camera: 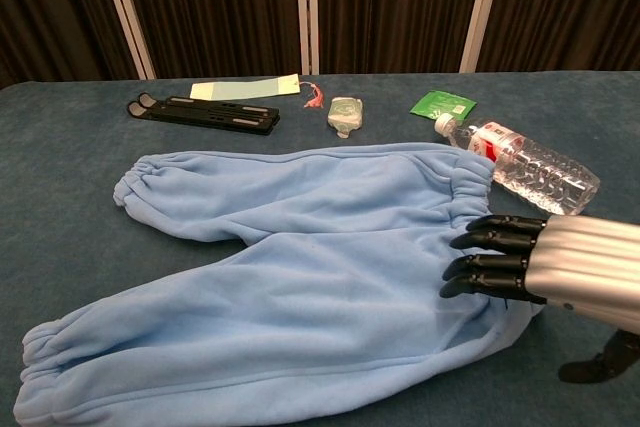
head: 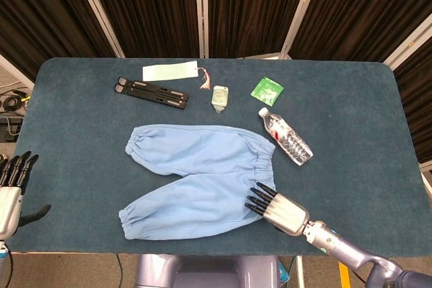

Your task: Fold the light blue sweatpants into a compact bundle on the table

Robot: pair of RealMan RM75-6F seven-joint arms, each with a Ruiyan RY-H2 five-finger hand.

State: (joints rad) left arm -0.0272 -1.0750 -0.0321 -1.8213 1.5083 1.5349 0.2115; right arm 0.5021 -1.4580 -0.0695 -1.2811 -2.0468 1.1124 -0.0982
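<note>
Sweatpants: light blue fleece sweatpants (head: 199, 178) lie spread flat mid-table, waistband toward the right hand.
Right hand: silver, black-fingered right hand (head: 275, 207), fingers extended together over the waistband corner, gripping nothing.
Left hand: left hand (head: 10, 190) at the table's edge, fingers straight, empty.
Nearby: clear plastic water bottle (head: 286, 137) just beside the waistband.

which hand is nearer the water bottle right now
Right. The right hand is over the sweatpants' waistband, just below the water bottle. The left hand hangs off the table's left edge, far away.
</note>
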